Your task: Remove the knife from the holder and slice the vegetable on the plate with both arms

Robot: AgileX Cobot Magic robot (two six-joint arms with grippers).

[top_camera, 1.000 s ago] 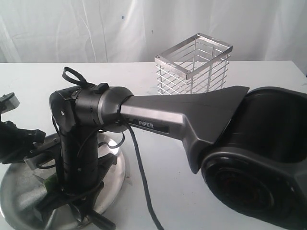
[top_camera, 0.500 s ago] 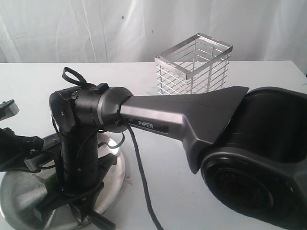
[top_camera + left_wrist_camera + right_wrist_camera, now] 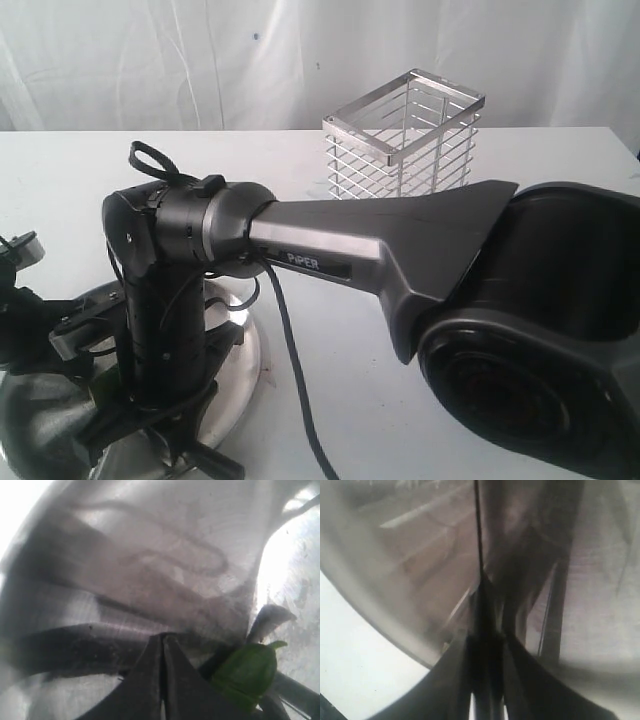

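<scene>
1. Now the left gripper (image 3: 163,642) has dropped lower over the left edge of the plate (image 3: 150,555), jaws together, just beside the vegetable (image 3: 247,672).
2. Right gripper (image 3: 487,652) stays clamped on the knife (image 3: 479,545); slicing looks imminent.

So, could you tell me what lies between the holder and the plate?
In the exterior view, only the right arm's grey link and its black cable cross between holder and plate; visible tabletop there is bare.
</scene>
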